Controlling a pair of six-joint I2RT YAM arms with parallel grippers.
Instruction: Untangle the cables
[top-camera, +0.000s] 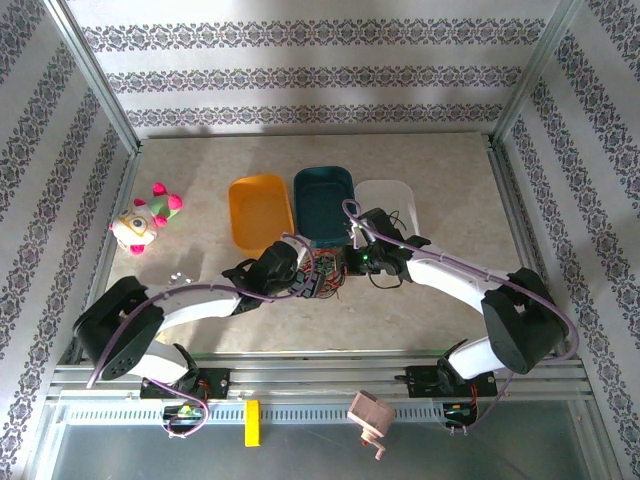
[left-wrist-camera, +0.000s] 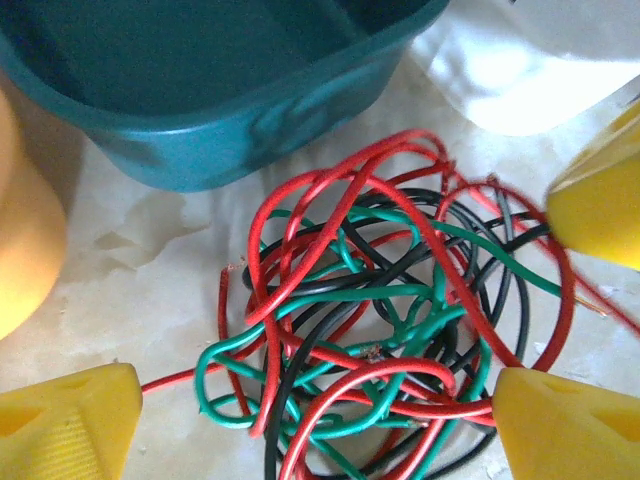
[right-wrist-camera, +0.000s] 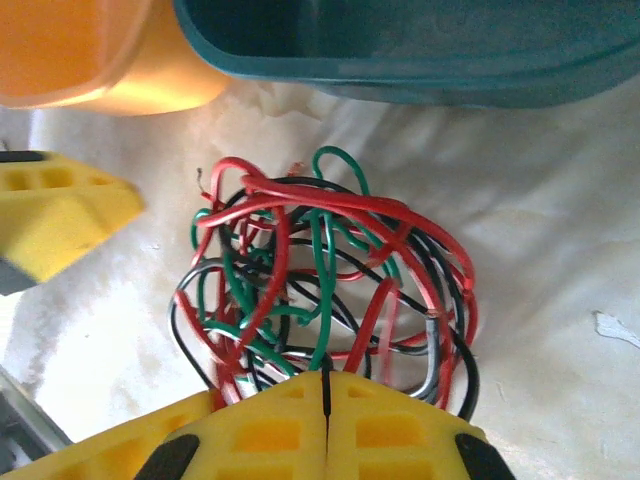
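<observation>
The cables (top-camera: 322, 277) lie as one tangled ball of red, black and green wires (left-wrist-camera: 380, 320) on the table, just in front of the teal tray. My left gripper (left-wrist-camera: 315, 425) is open, with one yellow finger (left-wrist-camera: 70, 420) on each side of the tangle's near part and wires lying between them. My right gripper (right-wrist-camera: 325, 420) is shut at the tangle's other side, and a green wire (right-wrist-camera: 320, 290) runs into the seam between its fingers. From above, both grippers meet at the ball, the left gripper (top-camera: 303, 276) on its left and the right gripper (top-camera: 349, 264) on its right.
Three trays stand in a row just behind the tangle: orange (top-camera: 260, 212), teal (top-camera: 325, 203) and white (top-camera: 392, 198). A plush toy (top-camera: 143, 222) sits at the left. Metal frame posts and patterned walls enclose the table.
</observation>
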